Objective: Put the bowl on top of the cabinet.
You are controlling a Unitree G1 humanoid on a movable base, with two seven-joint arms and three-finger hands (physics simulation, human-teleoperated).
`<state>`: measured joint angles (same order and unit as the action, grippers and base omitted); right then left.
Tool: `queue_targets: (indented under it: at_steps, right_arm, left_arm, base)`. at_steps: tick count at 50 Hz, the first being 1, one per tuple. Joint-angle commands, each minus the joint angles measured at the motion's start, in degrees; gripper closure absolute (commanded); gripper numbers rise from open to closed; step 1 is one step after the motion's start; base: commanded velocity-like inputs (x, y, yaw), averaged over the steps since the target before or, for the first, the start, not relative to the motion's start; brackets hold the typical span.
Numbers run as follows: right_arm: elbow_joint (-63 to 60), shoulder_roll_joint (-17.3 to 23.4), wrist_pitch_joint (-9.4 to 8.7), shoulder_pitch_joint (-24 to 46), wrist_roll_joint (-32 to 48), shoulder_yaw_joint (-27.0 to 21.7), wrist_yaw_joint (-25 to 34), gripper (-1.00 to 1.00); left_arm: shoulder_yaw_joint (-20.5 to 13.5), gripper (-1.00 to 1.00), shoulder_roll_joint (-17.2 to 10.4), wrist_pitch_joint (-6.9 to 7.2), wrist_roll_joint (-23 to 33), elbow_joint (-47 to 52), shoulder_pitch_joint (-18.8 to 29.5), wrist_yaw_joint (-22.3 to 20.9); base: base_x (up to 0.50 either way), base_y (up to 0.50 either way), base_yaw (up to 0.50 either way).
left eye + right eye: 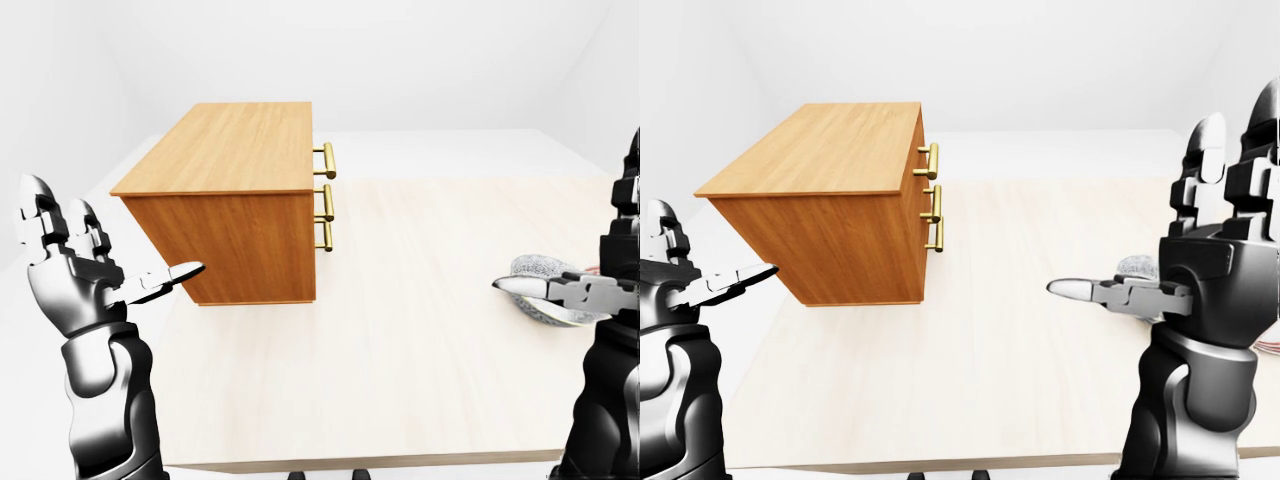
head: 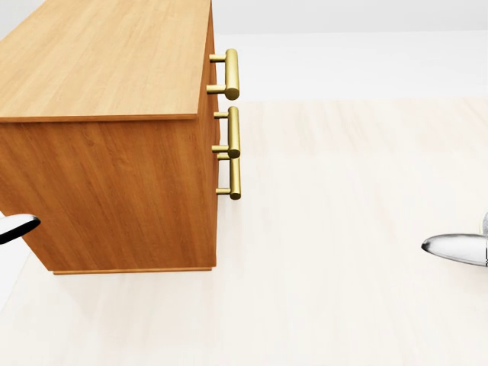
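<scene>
The wooden cabinet (image 1: 232, 175) stands on the left part of the pale table (image 1: 400, 350), its flat top bare and its brass handles (image 1: 326, 190) facing right. The grey speckled bowl (image 1: 538, 270) rests on the table at the right edge of the left-eye view, partly hidden behind my right hand's thumb. My right hand (image 1: 1160, 240) is open, fingers upright, just on the near side of the bowl and holding nothing. At the lower left, beside the cabinet's near corner, my left hand (image 1: 115, 265) is open and holds nothing.
A sliver of something reddish (image 1: 1270, 347) shows behind my right arm, beside the bowl. The table's near edge (image 1: 360, 462) runs along the bottom of the left-eye view. White floor and walls surround the table.
</scene>
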<state>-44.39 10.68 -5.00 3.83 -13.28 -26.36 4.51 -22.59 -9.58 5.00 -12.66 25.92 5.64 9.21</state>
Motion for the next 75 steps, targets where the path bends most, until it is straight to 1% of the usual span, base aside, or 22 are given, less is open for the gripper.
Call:
queue_targets:
  at_steps: [1, 2, 5, 7, 8, 13, 15, 16, 17, 19, 22, 23, 26, 27, 34, 39, 44, 47, 54, 61, 64, 75]
  right_arm:
    - [7.7, 12.8, 0.0, 13.4, -1.2, -2.7, -2.0, -1.0]
    - [9.5, 14.5, 0.0, 14.8, -0.7, -2.7, -1.5, -1.0]
    - [13.9, 17.3, 0.0, 16.4, 2.5, -1.3, 0.8, -1.0]
    - [16.1, 19.6, 0.0, 17.6, 6.1, 0.2, 3.1, -1.0]
    - [18.3, 21.7, 0.0, 17.6, 9.3, 2.1, 6.0, -1.0]
    - [22.9, 20.4, 0.0, 14.4, 22.1, 2.8, 14.5, -1.0]
    - [25.5, 22.0, 0.0, 12.8, 31.0, 3.3, 16.6, -1.0]
    - [25.3, 22.0, 0.0, 12.7, 33.2, 2.8, 19.2, -1.0]
    - [27.7, 24.0, 0.0, 12.1, 38.1, 2.4, 20.6, -1.0]
    - [29.4, 24.1, 0.0, 13.3, 41.5, 1.1, 24.0, -1.0]
    - [32.3, 26.8, 0.0, 14.9, 47.9, 0.3, 27.0, -1.0]
    - [32.5, 26.4, 0.0, 15.1, 48.6, 0.0, 27.4, -1.0]
    - [36.8, 27.7, 0.0, 14.7, 53.6, -0.6, 26.9, -1.0]
    - [39.6, 27.4, 0.0, 14.2, 54.2, -1.2, 25.2, -1.0]
    - [45.8, 27.2, 0.0, 11.6, 57.5, -2.1, 24.1, -1.0]
    - [48.8, 29.0, 0.0, 11.6, 58.2, -2.9, 24.2, -1.0]
    - [51.1, 30.7, 0.0, 11.0, 61.2, -3.4, 23.3, -1.0]
    - [53.1, 30.5, 0.0, 10.9, 61.2, -3.3, 22.4, -1.0]
    - [53.9, 29.8, 0.0, 9.7, 61.9, -2.4, 24.8, -1.0]
    - [57.4, 28.9, 0.0, 9.1, 62.3, -1.8, 23.2, -1.0]
    - [55.9, 28.5, 0.0, 8.3, 62.2, -2.0, 24.2, -1.0]
    - [58.5, 27.0, 0.0, 6.5, 62.8, -1.4, 24.9, -1.0]
  left_arm:
    - [1.7, -1.0, 0.7, 0.0, 1.0, -0.6, -0.4, 0.3]
    - [1.6, -1.0, 0.7, 0.0, 0.9, -0.6, -0.4, 0.3]
    - [1.6, -1.0, 0.8, 0.0, 0.8, -0.3, -0.5, 0.3]
    - [1.7, -1.0, 0.8, 0.0, 0.9, -0.4, -0.5, 0.3]
    - [1.7, -1.0, 0.8, 0.0, 0.9, -0.4, -0.5, 0.3]
    - [1.9, -1.0, 0.9, 0.0, 1.1, -0.1, -0.6, 0.2]
    - [1.5, -1.0, 0.7, 0.0, 0.9, -0.2, -0.4, 0.2]
    - [1.5, -1.0, 0.7, 0.0, 0.9, -0.4, -0.3, 0.2]
    - [1.6, -1.0, 0.7, 0.0, 1.1, -0.7, -0.3, 0.3]
    - [1.7, -1.0, 0.7, 0.0, 1.2, -0.9, -0.4, 0.3]
    - [1.7, -1.0, 0.7, 0.0, 1.2, -0.6, -0.4, 0.3]
    - [1.6, -1.0, 0.7, 0.0, 1.2, -0.6, -0.4, 0.3]
    - [1.3, -1.0, 0.5, 0.0, 0.9, -0.6, -0.2, 0.3]
    - [1.4, -1.0, 0.5, 0.0, 1.0, -1.0, -0.1, 0.3]
    - [1.6, -1.0, 0.4, 0.0, 1.2, -1.3, 0.0, 0.4]
    - [1.6, -1.0, 0.4, 0.0, 1.2, -1.1, 0.0, 0.4]
    - [1.5, -1.0, 0.3, 0.0, 1.1, -1.1, 0.1, 0.5]
    - [1.3, -1.0, 0.3, 0.0, 1.0, -1.1, 0.1, 0.5]
    - [1.6, -1.0, 0.4, 0.0, 1.2, -1.3, 0.1, 0.5]
    - [1.6, -1.0, 0.4, 0.0, 1.3, -1.3, 0.0, 0.5]
    - [1.9, -1.0, 0.5, 0.0, 1.5, -1.5, -0.1, 0.4]
    - [1.6, -1.0, 0.5, 0.0, 1.4, -1.2, 0.0, 0.4]
  base:
    - [0.0, 0.0, 0.0]
    - [0.0, 0.0, 0.0]
    - [0.0, 0.0, 0.0]
    - [0.0, 0.0, 0.0]
    - [0.0, 0.0, 0.0]
    - [0.0, 0.0, 0.0]
    - [0.0, 0.0, 0.0]
    - [0.0, 0.0, 0.0]
    - [0.0, 0.0, 0.0]
    - [0.0, 0.0, 0.0]
    - [0.0, 0.0, 0.0]
    - [0.0, 0.0, 0.0]
    - [0.0, 0.0, 0.0]
    - [0.0, 0.0, 0.0]
    - [0.0, 0.0, 0.0]
    - [0.0, 0.0, 0.0]
    - [0.0, 0.0, 0.0]
    - [0.0, 0.0, 0.0]
    - [0.0, 0.0, 0.0]
    - [0.0, 0.0, 0.0]
    - [0.0, 0.0, 0.0]
    - [0.0, 0.0, 0.0]
